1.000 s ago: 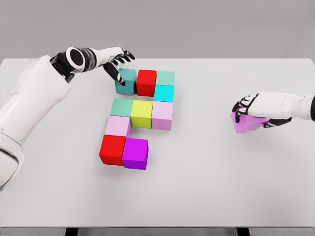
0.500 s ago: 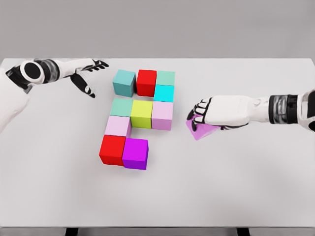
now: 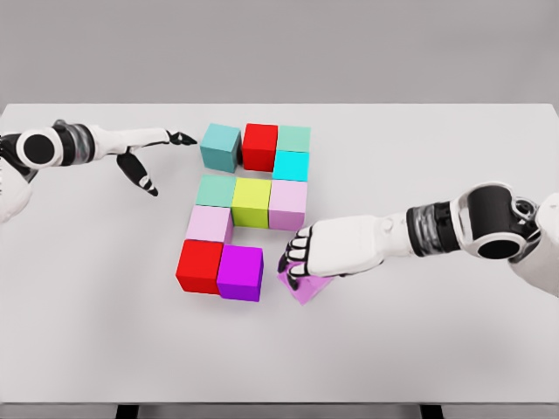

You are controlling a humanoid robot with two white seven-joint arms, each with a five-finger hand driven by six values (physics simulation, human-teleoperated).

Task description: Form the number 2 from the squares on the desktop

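From my remote station: the right hand (image 3: pixel 316 255) reaches in from the right, fingers curled down over an orchid-pink cube (image 3: pixel 305 286), grasping it; the cube looks tilted, and I cannot tell whether it rests on the white counter (image 3: pixel 419 349) or sits just above it. It lies just beside the magenta cube (image 3: pixel 241 272), with a narrow gap between the two. The magenta cube touches a red cube (image 3: pixel 200 265) to its left, forming the bottom row. Above the red one sits a pale pink cube (image 3: pixel 210 224), and above that the middle row: a sea-green cube (image 3: pixel 216 189), a yellow-green cube (image 3: pixel 251 202) and a pale lilac cube (image 3: pixel 288 203), side by side and touching. On top of the lilac one comes a cyan cube (image 3: pixel 291 165), then the top row: a mint cube (image 3: pixel 294 138), a second red cube (image 3: pixel 260 145), and a teal cube (image 3: pixel 220 146) that sits slightly skewed with a thin gap to the red. The left hand (image 3: pixel 150 150) is stretched out flat at the far left of the counter, fingers spread and released, holding nothing, one fingertip pointing at the teal cube but apart from it.
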